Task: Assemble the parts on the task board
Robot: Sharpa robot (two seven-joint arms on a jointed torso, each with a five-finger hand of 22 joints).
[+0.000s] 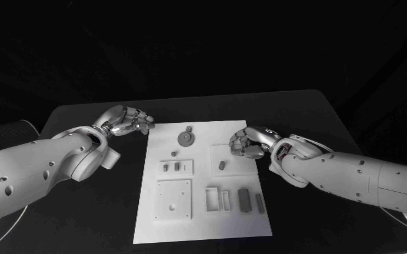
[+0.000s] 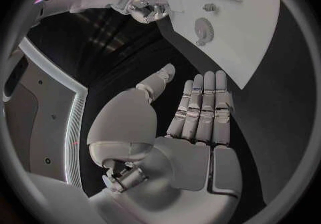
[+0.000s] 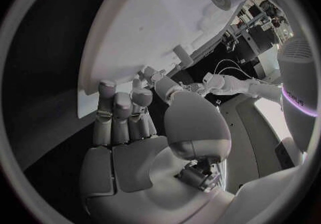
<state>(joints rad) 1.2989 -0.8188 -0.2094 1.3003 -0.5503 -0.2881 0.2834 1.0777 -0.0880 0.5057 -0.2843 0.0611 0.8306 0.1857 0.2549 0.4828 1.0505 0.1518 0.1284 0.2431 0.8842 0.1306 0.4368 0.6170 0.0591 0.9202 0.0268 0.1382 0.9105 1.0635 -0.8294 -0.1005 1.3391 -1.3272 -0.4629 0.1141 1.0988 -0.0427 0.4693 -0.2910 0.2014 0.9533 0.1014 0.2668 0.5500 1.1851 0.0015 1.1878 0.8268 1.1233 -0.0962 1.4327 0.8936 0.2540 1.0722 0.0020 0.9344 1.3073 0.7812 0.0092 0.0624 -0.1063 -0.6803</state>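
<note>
- White board (image 1: 203,230) lies in the middle of the black tabletop (image 1: 314,113), its near edge closest to the robot.
- On the board's near part sits a square plate (image 1: 173,199) with small holes; beside it stand pale frames (image 1: 217,199) and two dark bars (image 1: 251,201). All lie loose, apart from each other, so this group looks unassembled.
- Further in, a small tray (image 1: 176,166) holds two short dark pieces, and a second pad (image 1: 232,163) carries one dark peg (image 1: 221,163). Whether these are seated in sockets or just resting cannot be told.
- Right robot hand (image 1: 249,143) hangs over the board's right edge at mid-depth, just beside that second pad. Its fingers are curled inward; the right wrist view shows nothing between them, so it is judged part open and empty.
- Beyond, a gear (image 1: 184,141) lies flat on the board, with a small round piece (image 1: 187,129) just past it. The left wrist view shows the gear (image 2: 203,29) lying alone, not meshed with anything.
- Left robot hand (image 1: 127,121) is off the board, above the bare tabletop near the far left corner. The left wrist view shows its fingers (image 2: 200,106) straight and side by side, thumb apart, palm empty: open.
- Judgement: the task looks to be at or near its start. Neither hand holds a part, and gear, bars, frames and plate all seem left to place.
</note>
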